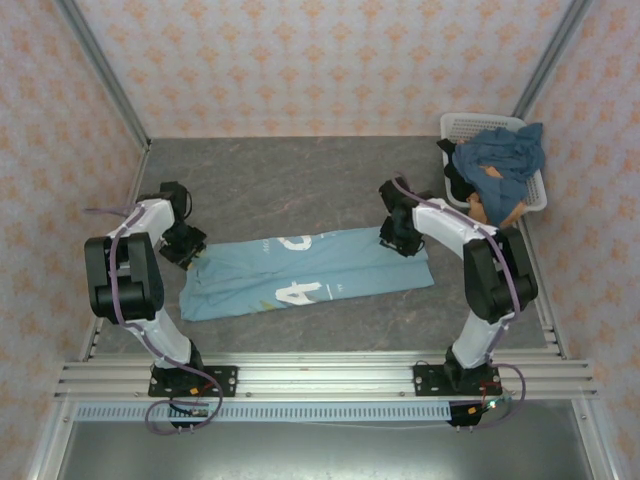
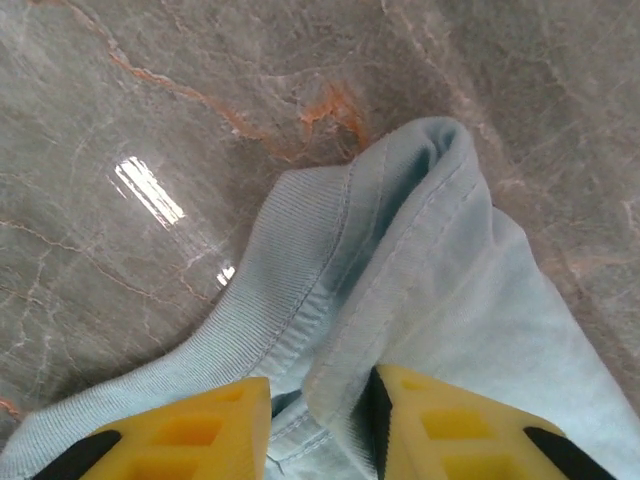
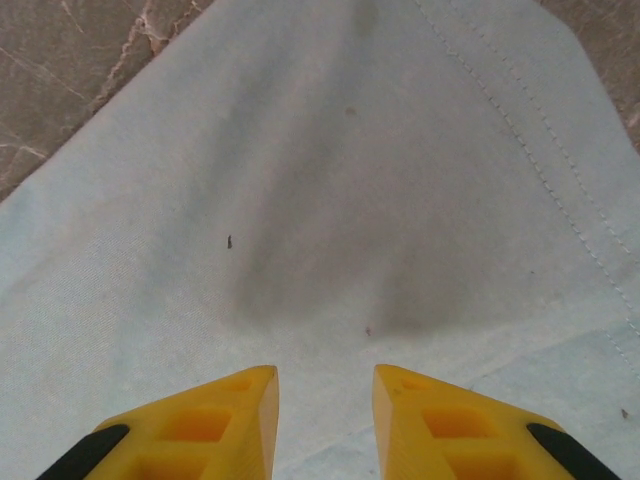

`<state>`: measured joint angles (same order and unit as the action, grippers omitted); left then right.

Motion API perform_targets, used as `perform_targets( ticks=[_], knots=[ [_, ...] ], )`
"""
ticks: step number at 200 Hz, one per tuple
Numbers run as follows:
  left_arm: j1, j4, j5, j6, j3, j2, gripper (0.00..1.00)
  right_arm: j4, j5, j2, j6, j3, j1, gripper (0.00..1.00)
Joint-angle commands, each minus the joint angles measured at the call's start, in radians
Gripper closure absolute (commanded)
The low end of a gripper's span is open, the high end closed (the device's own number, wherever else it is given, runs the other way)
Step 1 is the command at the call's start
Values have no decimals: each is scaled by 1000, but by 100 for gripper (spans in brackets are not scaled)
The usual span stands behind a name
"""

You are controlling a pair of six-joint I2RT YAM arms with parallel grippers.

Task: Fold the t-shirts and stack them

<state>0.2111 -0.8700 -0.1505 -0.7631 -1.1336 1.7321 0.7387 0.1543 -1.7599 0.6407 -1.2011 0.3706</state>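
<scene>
Sky-blue t-shirt point(image 1: 345, 258): soft cloth, ribbed collar, stitched hems, long strip.

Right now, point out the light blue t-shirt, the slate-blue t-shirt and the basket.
light blue t-shirt point(image 1: 310, 268), top view, plain cloth between the letters
slate-blue t-shirt point(image 1: 500, 155), top view, bunched cloth in the basket
basket point(image 1: 475, 120), top view, far rim
</scene>
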Motion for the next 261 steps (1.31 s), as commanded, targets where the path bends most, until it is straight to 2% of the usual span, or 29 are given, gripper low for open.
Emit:
perform_targets(
  ticks=[1, 17, 37, 55, 85, 110, 128, 146, 169, 192, 204, 217, 226, 247, 261],
  knots=[
    [4, -31, 98, 34, 13, 44, 86, 7, -18, -35, -19, -48, 4, 69],
    [7, -41, 124, 39, 18, 71, 86, 20, -8, -75, -29, -77, 4, 70],
    [8, -36, 119, 35, 17, 98, 78, 50, -19, -131, -37, -111, 5, 71],
    [7, -35, 95, 35, -15, 148, 75, 92, -48, -187, -51, -154, 3, 72],
    [-7, -62, 51, 36, -168, 282, 77, 162, -99, -255, -52, -210, -15, 73],
    [-46, -65, 1, 27, -343, 412, 79, 202, -138, -254, -24, -208, -59, 73],
    [-96, -71, -64, 9, -523, 530, 79, 215, -138, -223, 14, -175, -96, 73],
    [-153, -114, -98, 5, -778, 668, 79, 213, -100, -180, 60, -123, -115, 73],
    [-206, -153, -134, -31, -1125, 828, 75, 160, 2, -96, 171, 3, -106, 73],
    [-235, -245, -113, -48, -1506, 969, 68, 96, 77, 6, 303, 133, -62, 72],
    [-240, -281, -82, -51, -1607, 983, 63, 83, 91, 55, 352, 171, -39, 72],
    [-242, -301, -24, -47, -1584, 925, 54, 90, 87, 105, 376, 186, -26, 71],
    [-248, -304, 34, -29, -1510, 844, 50, 114, 68, 138, 378, 183, -25, 70],
    [-250, -228, 129, -13, -1209, 594, 44, 155, 2, 198, 333, 149, -27, 68],
    [-251, -160, 127, -12, -1014, 446, 44, 144, -24, 208, 266, 121, -27, 67]
  ],
)
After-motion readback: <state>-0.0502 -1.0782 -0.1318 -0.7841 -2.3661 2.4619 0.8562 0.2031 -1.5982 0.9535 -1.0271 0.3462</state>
